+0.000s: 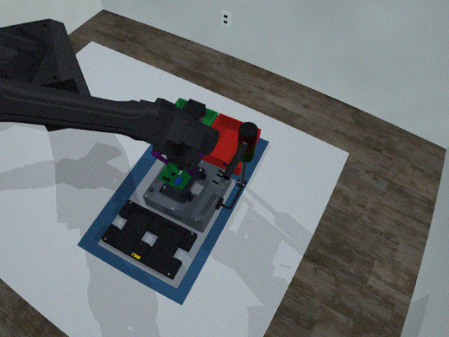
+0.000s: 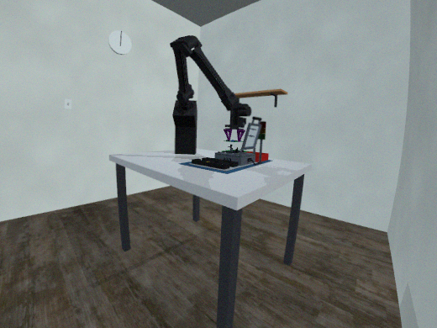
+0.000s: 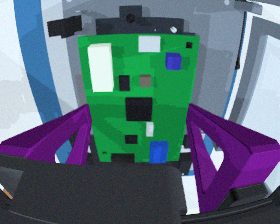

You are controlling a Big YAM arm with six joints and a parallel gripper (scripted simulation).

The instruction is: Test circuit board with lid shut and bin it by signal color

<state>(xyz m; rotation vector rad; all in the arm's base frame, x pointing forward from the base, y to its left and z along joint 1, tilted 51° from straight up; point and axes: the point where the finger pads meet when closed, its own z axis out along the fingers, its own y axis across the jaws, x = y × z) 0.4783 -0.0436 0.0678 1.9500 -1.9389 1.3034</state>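
Observation:
My gripper (image 1: 179,161) with purple fingers is shut on the green circuit board (image 1: 174,177) by its long edges. It holds the board face up, a little above the grey tester (image 1: 190,198). In the wrist view the board (image 3: 139,97) fills the middle between the fingers, with its white connector (image 3: 100,67) at the upper left. The tester's plate (image 3: 144,10) shows beyond the board. The tester's lid (image 2: 252,135) stands open. The black tray (image 1: 148,238) lies in front of the tester, both pockets bare. The signal tower (image 1: 248,133) stands beside the tester; I cannot tell its color.
The green bin (image 1: 207,115) and the red bin (image 1: 226,139) stand behind the tester, partly hidden by my arm. All of it sits on a blue mat (image 1: 112,219) on the white table. The latch hook (image 1: 222,202) is on the tester's left edge.

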